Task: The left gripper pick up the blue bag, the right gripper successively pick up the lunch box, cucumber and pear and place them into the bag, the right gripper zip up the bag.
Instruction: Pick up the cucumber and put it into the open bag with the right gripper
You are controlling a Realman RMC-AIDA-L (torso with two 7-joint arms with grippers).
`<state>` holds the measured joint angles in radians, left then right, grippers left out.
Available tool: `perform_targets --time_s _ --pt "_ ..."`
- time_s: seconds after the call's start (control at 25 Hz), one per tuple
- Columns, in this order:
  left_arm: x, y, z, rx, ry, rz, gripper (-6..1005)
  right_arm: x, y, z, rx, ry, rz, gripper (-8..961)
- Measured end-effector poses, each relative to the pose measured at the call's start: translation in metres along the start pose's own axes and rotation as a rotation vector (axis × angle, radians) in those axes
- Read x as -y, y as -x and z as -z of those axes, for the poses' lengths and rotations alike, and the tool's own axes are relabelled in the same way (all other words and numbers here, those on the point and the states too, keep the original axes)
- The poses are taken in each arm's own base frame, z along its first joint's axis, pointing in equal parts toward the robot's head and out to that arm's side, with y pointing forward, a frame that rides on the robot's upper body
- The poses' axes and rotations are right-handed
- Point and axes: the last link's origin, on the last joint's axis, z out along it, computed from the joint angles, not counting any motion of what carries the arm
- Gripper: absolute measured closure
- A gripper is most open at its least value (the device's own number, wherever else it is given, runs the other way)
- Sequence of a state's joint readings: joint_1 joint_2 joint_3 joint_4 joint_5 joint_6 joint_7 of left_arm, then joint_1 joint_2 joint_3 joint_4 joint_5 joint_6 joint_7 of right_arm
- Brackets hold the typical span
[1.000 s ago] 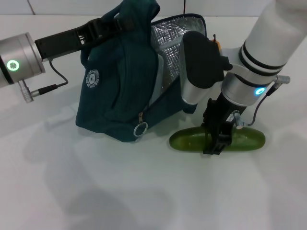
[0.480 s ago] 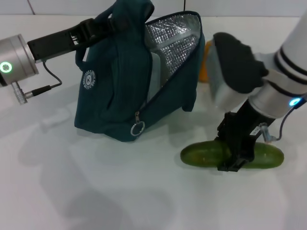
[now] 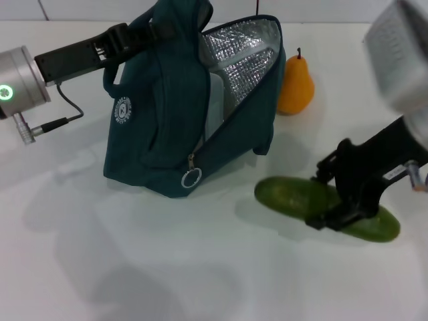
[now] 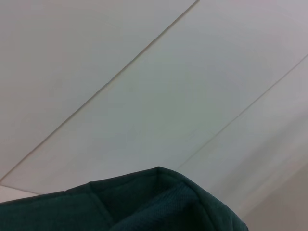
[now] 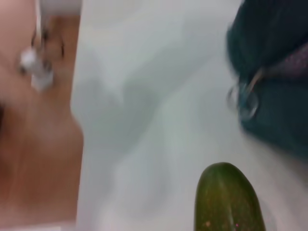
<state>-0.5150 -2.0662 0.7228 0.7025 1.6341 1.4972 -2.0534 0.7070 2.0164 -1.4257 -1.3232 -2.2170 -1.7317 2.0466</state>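
Note:
My left gripper (image 3: 142, 35) is shut on the top handle of the blue bag (image 3: 157, 127) and holds it upright with its mouth open, showing the silver lining. A pale lunch box (image 3: 214, 114) stands inside. The bag's fabric fills the low edge of the left wrist view (image 4: 144, 202). My right gripper (image 3: 342, 212) is shut on the green cucumber (image 3: 287, 196), low over the table to the right of the bag. The cucumber's end (image 5: 228, 199) and the bag (image 5: 274, 72) show in the right wrist view. The orange pear (image 3: 295, 83) stands behind the cucumber, next to the bag.
The bag's zipper ring (image 3: 191, 178) hangs at its front lower side; it also shows in the right wrist view (image 5: 243, 101). The white table (image 3: 134, 254) stretches in front of the bag. A cable (image 3: 67, 120) hangs from my left arm.
My right gripper has moved right and away from the bag with the cucumber, which has turned. The pear, hidden before, is now uncovered. The bag and left arm have barely moved.

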Motion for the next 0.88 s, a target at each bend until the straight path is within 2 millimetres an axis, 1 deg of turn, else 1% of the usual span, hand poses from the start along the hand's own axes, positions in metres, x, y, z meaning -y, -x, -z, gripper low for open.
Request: perform_targets --time_s 0.12,0.24,0.44,0.48,0.52,0.6,0.72,0.76,0.8,0.88 --pt "0.000 0.000 0.000 0.000 -0.001 0.002 951 -0.004 -0.005 0.025 0.167 -0.025 -0.026 375" --pt "0.000 0.000 0.000 0.002 0.000 0.003 951 -0.004 -0.012 0.047 0.296 -0.065 -0.052 373" --pt "0.000 0.001 0.000 0.003 0.000 0.004 951 -0.003 -0.028 0.076 0.504 -0.150 -0.070 371" --pt "0.000 0.001 0.000 0.002 0.000 0.005 951 -0.003 -0.029 0.079 0.524 -0.161 -0.068 371" --pt "0.000 0.001 0.000 0.002 0.000 0.005 951 -0.001 -0.032 0.086 0.584 -0.193 -0.071 370" --pt "0.000 0.002 -0.001 0.002 0.004 0.005 951 0.006 -0.036 0.092 0.670 -0.245 -0.084 369" --pt "-0.006 0.004 -0.006 0.013 0.041 0.006 951 0.020 -0.036 0.091 0.759 -0.313 -0.092 368" --pt "-0.006 0.004 -0.006 0.013 0.041 0.006 951 0.030 -0.029 0.087 0.794 -0.352 -0.072 367" --pt "-0.008 0.005 -0.008 0.017 0.051 0.006 951 0.030 -0.029 0.087 0.794 -0.352 -0.072 367" --pt "-0.011 0.006 -0.009 0.018 0.071 0.008 951 0.037 -0.018 0.082 0.808 -0.377 -0.037 366"
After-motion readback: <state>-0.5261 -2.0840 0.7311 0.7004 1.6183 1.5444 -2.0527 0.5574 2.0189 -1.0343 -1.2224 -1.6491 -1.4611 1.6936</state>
